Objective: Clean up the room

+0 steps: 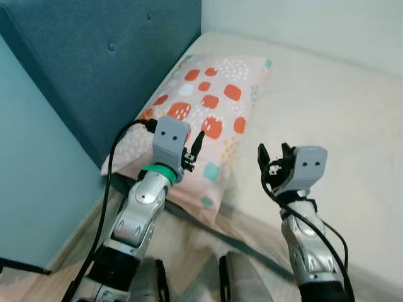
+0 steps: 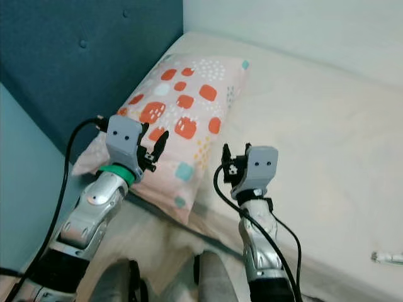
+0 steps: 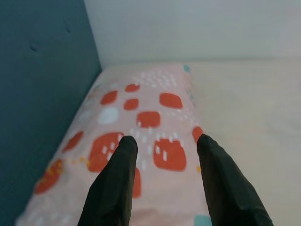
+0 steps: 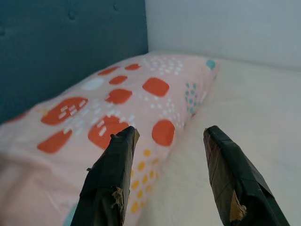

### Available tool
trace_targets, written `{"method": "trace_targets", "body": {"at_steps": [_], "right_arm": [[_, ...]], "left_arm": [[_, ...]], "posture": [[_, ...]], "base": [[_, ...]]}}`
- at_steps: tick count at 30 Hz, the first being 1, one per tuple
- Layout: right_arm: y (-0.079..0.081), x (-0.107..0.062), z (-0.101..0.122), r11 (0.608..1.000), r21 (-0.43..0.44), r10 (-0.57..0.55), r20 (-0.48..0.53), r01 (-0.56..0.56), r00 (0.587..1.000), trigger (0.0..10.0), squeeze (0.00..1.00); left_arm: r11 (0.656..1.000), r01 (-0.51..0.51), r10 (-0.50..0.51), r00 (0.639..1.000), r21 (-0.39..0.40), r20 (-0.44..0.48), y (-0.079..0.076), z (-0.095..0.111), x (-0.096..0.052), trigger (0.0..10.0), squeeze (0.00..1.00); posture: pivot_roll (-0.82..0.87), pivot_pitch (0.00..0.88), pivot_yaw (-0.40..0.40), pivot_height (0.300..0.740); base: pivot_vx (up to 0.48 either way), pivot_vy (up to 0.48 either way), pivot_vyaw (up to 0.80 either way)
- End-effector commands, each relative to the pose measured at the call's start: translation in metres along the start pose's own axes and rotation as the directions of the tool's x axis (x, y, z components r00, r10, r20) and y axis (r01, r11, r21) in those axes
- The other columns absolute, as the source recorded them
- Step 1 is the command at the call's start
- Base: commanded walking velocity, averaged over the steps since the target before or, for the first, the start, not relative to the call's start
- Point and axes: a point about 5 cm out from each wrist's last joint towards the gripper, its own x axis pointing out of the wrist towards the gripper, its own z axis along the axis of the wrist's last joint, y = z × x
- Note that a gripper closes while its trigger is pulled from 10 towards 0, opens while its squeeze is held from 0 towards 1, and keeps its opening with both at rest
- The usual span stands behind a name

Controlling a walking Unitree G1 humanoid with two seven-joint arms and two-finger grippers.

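A pink pillow (image 1: 208, 100) with red, white and teal patches lies at the head of the cream bed (image 1: 327, 107), against the dark blue headboard (image 1: 94, 56). My left gripper (image 1: 192, 151) hovers open over the pillow's near end; in the left wrist view its black fingers (image 3: 117, 183) frame the red patches with nothing between them. My right gripper (image 1: 272, 158) is open over the sheet just right of the pillow's near corner. In the right wrist view the pillow (image 4: 108, 108) lies ahead of it, apart from the fingers (image 4: 113, 183).
A pale teal wall (image 1: 31, 157) stands to the left of the bed, a white wall (image 1: 315, 25) behind it. A small whitish object (image 2: 387, 257) lies on the sheet at the far right. The open mattress stretches to the right.
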Motion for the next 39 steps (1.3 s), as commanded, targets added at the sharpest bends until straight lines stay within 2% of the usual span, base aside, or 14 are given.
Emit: {"method": "trace_targets", "body": {"at_steps": [1, 5, 19, 25, 39], "right_arm": [[-0.001, -0.001, -0.003, 1.0, 0.003, -0.002, -0.009, 0.002, 1.0, 10.0, 0.0], [-0.001, 0.0, -0.003, 1.0, 0.001, -0.003, -0.007, 0.003, 1.0, 10.0, 0.0], [-0.004, 0.001, -0.006, 1.0, -0.012, -0.019, -0.021, 0.019, 1.0, 10.0, 0.0], [-0.001, 0.0, -0.008, 1.0, -0.012, -0.015, -0.026, 0.015, 1.0, 10.0, 0.0], [0.001, 0.0, -0.011, 1.0, 0.002, -0.022, -0.035, 0.022, 0.999, 10.0, 0.0]], "left_arm": [[1.0, -0.008, 0.008, 0.999, 0.002, -0.033, 0.002, -0.006, 0.0, 10.0, 0.0], [1.0, -0.02, 0.019, 0.998, -0.017, -0.062, 0.002, -0.01, 0.001, 10.0, 0.0], [0.999, -0.034, 0.031, 0.992, -0.025, -0.12, 0.002, -0.025, -0.001, 10.0, 0.0], [0.997, -0.043, 0.035, 0.99, -0.06, -0.134, 0.003, -0.027, -0.001, 10.0, 0.0], [0.998, -0.03, 0.022, 0.99, -0.06, -0.137, 0.002, -0.027, 0.001, 10.0, 0.0]], "posture": [[-0.11, 0.034, 0.036, 0.727], [-0.12, 0.035, 0.036, 0.74], [-0.11, 0.043, 0.034, 0.74], [-0.11, 0.047, 0.034, 0.74], [-0.11, 0.048, 0.04, 0.74]], "base": [[0.0, 0.0, 0.0], [0.0, 0.0, 0.0], [0.0, 0.0, 0.0], [0.0, 0.0, 0.0], [0.0, 0.0, 0.0]]}}
